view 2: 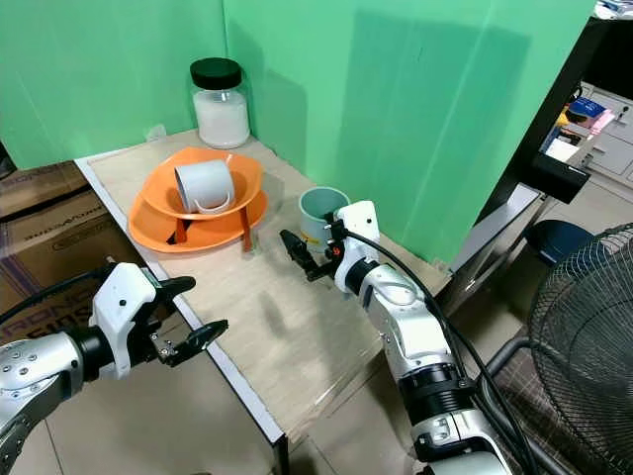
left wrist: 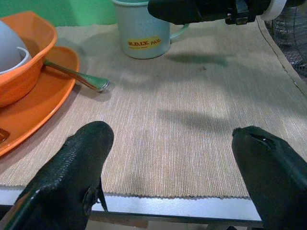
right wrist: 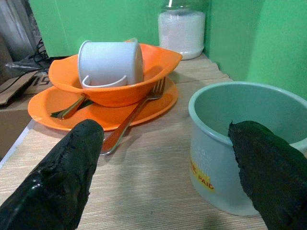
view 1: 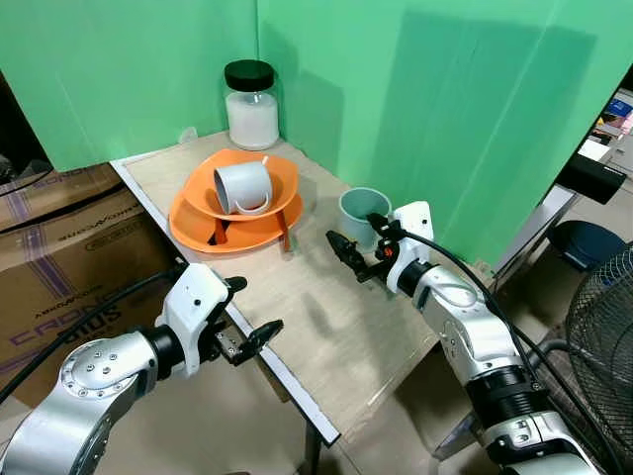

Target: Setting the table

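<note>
Your right gripper (view 1: 358, 240), fingers apart and empty, hovers just beside the green mug (view 1: 362, 214) on the table (view 1: 326, 327), far nearer than your left gripper (view 1: 249, 340), also open, at the table's edge.

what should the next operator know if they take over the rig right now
Left gripper: jaws open, holding nothing, at the table's near edge.
Right gripper: jaws open, holding nothing, just beside the green mug, not gripping it.
Things: the white mug lies on its side in the orange bowl, which sits on the orange plate; a fork and a spoon rest on the plate. The jar stands in the far corner.
Done: nothing laid out so far.
Left: unstack the dishes and lay out the setting on the table.
</note>
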You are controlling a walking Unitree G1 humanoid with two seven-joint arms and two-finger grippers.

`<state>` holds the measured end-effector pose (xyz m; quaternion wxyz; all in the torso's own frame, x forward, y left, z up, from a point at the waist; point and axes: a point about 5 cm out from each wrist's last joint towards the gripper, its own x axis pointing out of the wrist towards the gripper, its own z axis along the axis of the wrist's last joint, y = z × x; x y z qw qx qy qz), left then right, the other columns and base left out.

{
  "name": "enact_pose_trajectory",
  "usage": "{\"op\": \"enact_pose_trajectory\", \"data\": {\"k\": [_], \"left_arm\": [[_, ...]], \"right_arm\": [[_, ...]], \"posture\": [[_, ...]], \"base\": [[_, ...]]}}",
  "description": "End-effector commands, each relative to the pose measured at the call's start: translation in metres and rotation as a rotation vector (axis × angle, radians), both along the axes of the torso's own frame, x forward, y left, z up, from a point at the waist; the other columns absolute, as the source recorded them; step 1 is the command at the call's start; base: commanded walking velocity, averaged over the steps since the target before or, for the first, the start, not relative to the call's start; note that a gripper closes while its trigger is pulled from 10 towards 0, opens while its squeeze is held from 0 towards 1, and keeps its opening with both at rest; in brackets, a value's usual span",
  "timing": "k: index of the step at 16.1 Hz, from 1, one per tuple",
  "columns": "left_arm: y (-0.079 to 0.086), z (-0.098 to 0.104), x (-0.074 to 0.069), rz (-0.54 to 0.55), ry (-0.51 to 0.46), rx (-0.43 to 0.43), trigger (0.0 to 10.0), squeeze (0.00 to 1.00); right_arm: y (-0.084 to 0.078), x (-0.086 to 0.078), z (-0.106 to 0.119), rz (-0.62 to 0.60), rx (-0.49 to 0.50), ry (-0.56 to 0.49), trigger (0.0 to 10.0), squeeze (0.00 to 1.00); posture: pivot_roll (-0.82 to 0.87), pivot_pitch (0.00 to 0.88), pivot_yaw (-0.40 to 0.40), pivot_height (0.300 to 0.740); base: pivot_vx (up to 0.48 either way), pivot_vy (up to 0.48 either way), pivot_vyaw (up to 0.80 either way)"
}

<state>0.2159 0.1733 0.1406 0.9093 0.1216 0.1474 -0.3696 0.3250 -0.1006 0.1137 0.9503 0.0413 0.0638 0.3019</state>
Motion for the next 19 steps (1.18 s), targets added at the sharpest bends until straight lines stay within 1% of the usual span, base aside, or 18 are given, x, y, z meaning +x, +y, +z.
{"op": "enact_pose_trajectory", "data": {"k": [1,4,5,6,7,10,11,12,13,14,16,18,19], "left_arm": [[0.000,0.004,-0.001,-0.013,-0.016,-0.003,10.0,0.77],[0.000,0.004,-0.001,-0.013,-0.016,-0.003,10.0,0.77],[0.000,0.004,-0.002,-0.017,-0.015,-0.005,10.0,0.77],[-0.002,0.011,-0.001,-0.033,-0.029,-0.037,10.0,0.77],[-0.004,0.014,-0.001,-0.040,-0.036,-0.052,10.0,0.77],[-0.005,0.014,0.000,-0.041,-0.034,-0.057,10.0,0.77],[-0.005,0.014,0.001,-0.039,-0.033,-0.060,10.0,0.77],[-0.005,0.013,0.005,-0.033,-0.031,-0.063,10.0,0.77],[-0.005,0.012,0.007,-0.026,-0.030,-0.061,10.0,0.77],[-0.005,0.011,0.011,-0.009,-0.025,-0.062,10.0,0.76],[-0.005,0.008,0.017,0.015,-0.014,-0.058,10.0,0.76],[-0.007,0.006,0.029,0.044,-0.019,-0.058,10.0,0.75],[-0.008,0.006,0.029,0.042,-0.018,-0.060,10.0,0.69]], "right_arm": [[-0.004,0.001,-0.001,-0.017,-0.001,-0.001,10.0,1.00],[-0.004,0.001,-0.001,-0.017,-0.001,-0.001,10.0,1.00],[-0.004,0.008,-0.002,-0.025,0.001,-0.018,10.0,1.00],[-0.032,0.025,0.014,-0.139,0.084,-0.101,10.0,1.00],[-0.045,0.029,0.023,-0.190,0.126,-0.140,10.0,1.00],[-0.049,0.032,0.024,-0.216,0.115,-0.149,10.0,1.00],[-0.050,0.033,0.022,-0.222,0.094,-0.141,10.0,1.00],[-0.052,0.036,0.013,-0.233,0.041,-0.102,10.0,1.00],[-0.052,0.036,0.009,-0.223,0.020,-0.081,10.0,1.00],[-0.050,0.035,-0.002,-0.201,-0.021,-0.026,10.0,1.00],[-0.048,0.034,-0.010,-0.199,-0.054,0.006,10.0,1.00],[-0.044,0.031,-0.022,-0.194,-0.092,0.047,10.0,1.00],[-0.043,0.031,-0.024,-0.190,-0.097,0.051,10.0,1.00]], "posture": [[0.12,0.000,-0.040,0.740],[0.12,0.000,-0.040,0.740],[0.12,0.000,-0.042,0.740],[0.12,0.000,-0.031,0.740],[0.12,0.000,-0.029,0.740],[0.12,0.000,-0.028,0.740],[0.12,0.000,-0.030,0.740],[0.12,0.000,-0.030,0.740],[0.11,0.000,-0.031,0.740],[0.11,0.000,-0.031,0.740],[0.11,0.000,-0.032,0.740],[0.12,0.000,-0.037,0.740],[0.12,0.000,-0.037,0.740]], "base": [[0.000,0.000,0.00],[0.000,0.000,0.00],[0.000,0.000,0.00],[0.000,0.000,0.00],[0.000,0.000,0.00],[0.000,0.000,0.00],[0.000,0.000,0.00],[0.000,0.000,0.00],[0.000,0.000,0.00],[0.000,0.000,0.00],[0.000,0.000,0.00],[0.000,0.000,0.00],[0.000,0.000,0.00]]}}
